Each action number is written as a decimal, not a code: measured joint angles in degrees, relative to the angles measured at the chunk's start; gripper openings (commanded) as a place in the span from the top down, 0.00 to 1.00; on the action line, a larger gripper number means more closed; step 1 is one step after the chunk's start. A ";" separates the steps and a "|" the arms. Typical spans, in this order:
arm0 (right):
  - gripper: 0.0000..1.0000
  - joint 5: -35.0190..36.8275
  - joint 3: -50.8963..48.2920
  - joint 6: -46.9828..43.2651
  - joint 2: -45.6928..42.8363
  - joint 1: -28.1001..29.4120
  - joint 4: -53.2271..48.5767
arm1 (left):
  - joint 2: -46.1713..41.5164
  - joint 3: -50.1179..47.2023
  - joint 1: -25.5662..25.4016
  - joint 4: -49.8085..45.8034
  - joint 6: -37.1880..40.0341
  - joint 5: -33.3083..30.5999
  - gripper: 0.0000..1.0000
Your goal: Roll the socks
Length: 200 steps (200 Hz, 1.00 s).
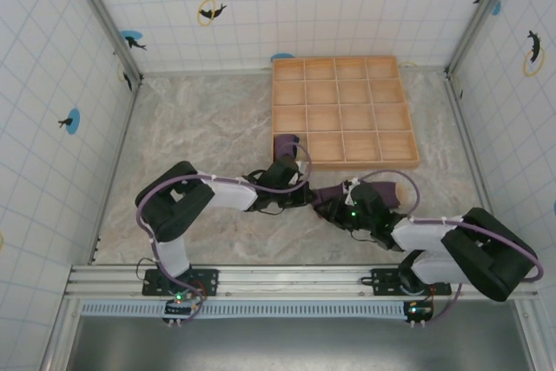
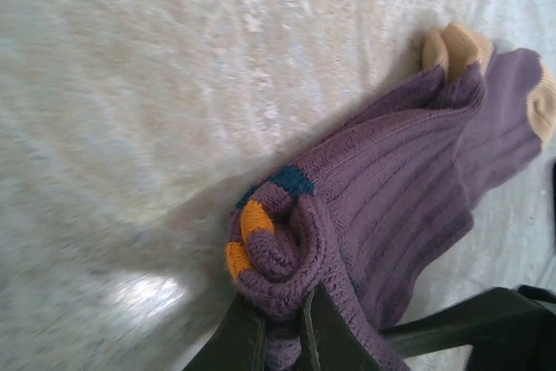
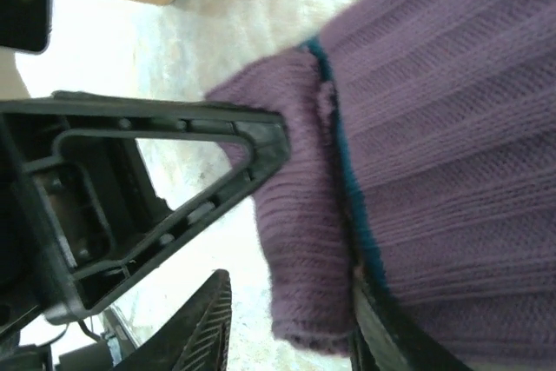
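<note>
The socks (image 2: 391, 206) lie centre frame, just below the wooden grid tray (image 1: 343, 162), with only the cuff end curled into a small roll, so most of the rolling is left, I'd say. Left gripper (image 2: 282, 332) pinches that roll; right gripper (image 3: 326, 223) stands spread around a loose cuff. No readable labels.

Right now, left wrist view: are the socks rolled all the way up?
No: only one end of the socks is coiled; the rest lies stretched out, tan toes showing.

Robot lab cell: tiled walls (image 1: 261, 6), marble tabletop (image 1: 200, 128).
</note>
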 measured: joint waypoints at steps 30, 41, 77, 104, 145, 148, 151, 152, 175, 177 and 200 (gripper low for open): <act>0.42 2.34 4.70 -8.28 -1.95 2.89 -8.52 | -4.22 -0.33 1.18 -8.59 -1.70 -2.84 1.00; 0.41 3.52 6.58 -11.67 -2.27 4.13 -11.17 | -5.66 -0.61 1.51 -11.39 -2.54 -3.89 1.00; 0.41 10.16 11.96 -23.08 -2.36 10.75 -16.55 | -11.76 -2.36 1.75 -20.50 -5.42 -7.06 1.00; 0.41 18.23 13.33 -32.70 -2.34 18.27 -17.14 | -14.78 -3.02 1.77 -25.46 -7.45 -8.09 1.00; 0.41 29.03 13.38 -45.62 0.66 27.52 -16.35 | -16.06 -2.89 1.84 -29.86 -8.26 -8.55 1.00; 0.41 29.77 13.38 -46.40 1.03 28.15 -16.15 | -16.06 -2.82 1.86 -30.14 -8.26 -8.50 1.00; 0.41 30.40 13.38 -47.25 1.44 28.81 -15.91 | -16.06 -2.75 1.86 -30.34 -8.26 -8.52 1.00; 0.41 30.62 13.35 -47.47 1.55 28.98 -15.85 | -16.06 -2.73 1.86 -30.42 -8.26 -8.50 1.00; 0.41 35.60 13.90 -53.72 5.22 33.38 -13.90 | -15.87 -2.05 1.88 -31.28 -8.26 -8.28 1.00; 0.41 36.11 13.99 -54.40 5.68 33.68 -13.53 | -15.82 -2.01 1.88 -31.26 -8.26 -8.26 1.00; 0.42 40.65 14.60 -59.69 9.66 36.24 -9.57 | -15.34 -1.86 2.08 -31.36 -8.24 -7.63 1.00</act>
